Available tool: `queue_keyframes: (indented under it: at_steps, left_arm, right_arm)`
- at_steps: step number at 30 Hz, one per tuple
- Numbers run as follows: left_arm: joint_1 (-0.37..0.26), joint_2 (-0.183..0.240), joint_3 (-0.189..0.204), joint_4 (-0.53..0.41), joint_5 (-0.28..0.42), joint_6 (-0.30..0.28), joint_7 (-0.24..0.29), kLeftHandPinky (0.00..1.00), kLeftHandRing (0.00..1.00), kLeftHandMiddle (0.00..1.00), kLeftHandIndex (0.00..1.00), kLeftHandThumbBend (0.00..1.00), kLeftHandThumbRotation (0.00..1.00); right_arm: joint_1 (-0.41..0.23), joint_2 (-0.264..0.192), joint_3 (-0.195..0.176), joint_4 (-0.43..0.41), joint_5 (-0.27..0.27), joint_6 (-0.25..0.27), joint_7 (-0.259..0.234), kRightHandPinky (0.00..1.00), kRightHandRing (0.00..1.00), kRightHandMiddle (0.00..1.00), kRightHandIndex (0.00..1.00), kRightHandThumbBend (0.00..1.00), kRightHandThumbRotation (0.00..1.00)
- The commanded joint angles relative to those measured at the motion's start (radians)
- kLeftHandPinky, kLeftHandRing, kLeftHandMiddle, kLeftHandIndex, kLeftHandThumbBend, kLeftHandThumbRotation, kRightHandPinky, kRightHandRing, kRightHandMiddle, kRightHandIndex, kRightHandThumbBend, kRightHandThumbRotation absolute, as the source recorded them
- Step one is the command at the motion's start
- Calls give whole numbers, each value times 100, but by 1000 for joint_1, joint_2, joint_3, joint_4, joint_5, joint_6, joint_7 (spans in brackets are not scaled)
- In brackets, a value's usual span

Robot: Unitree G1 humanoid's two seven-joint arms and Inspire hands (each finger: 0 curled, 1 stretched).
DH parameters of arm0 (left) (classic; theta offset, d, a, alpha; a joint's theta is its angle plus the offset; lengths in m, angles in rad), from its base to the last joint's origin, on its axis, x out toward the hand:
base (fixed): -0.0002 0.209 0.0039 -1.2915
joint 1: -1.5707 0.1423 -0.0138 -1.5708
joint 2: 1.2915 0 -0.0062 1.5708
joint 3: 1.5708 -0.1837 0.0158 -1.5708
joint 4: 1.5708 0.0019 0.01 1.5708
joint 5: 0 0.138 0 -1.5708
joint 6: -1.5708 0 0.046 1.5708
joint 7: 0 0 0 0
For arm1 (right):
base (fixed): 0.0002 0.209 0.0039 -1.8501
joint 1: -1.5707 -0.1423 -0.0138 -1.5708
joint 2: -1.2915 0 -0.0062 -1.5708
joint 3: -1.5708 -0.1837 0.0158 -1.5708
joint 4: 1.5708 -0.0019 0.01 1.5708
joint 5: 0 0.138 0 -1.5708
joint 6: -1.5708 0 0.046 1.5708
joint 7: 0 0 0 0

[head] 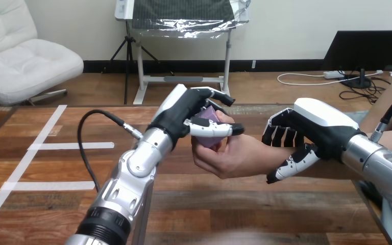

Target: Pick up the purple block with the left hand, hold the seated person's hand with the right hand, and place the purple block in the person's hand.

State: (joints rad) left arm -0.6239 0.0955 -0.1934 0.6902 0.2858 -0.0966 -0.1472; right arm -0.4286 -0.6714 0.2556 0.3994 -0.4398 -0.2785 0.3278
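The purple block (210, 140) sits above the middle of the table, between the parted thumb and fingers of my left hand (182, 115). It lies in the cupped palm of the person's hand (237, 157), which reaches in from the right, and the person's fingers curl up beside it. Part of the block is hidden by my thumb. My right hand (317, 124) is half open round the person's forearm, with the fingers over the top and the thumb underneath.
White tape lines (71, 145) mark the wooden table (265, 204) at the left. A black cable (83, 153) loops over the table beside my left forearm. The person's forearm runs off the right edge behind my right arm.
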Motion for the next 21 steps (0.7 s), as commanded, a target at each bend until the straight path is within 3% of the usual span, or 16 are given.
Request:
queue_keyframes:
  at_steps: [1,14,21]
  left_arm:
    - [-7,7,-14,-57,9,14,-4,61,70,73,73,74,52]
    - [-1,32,-47,-89,65,57,3,70,79,79,78,79,73]
    - [5,41,-55,-94,89,48,10,91,85,82,80,78,81]
  right_arm:
    - [27,3,9,28,3,-6,27,46,54,60,62,88,26]
    - [36,-8,-2,7,1,-16,51,49,59,65,69,87,39]
    - [40,-12,-8,-1,4,-23,62,49,60,66,70,86,42]
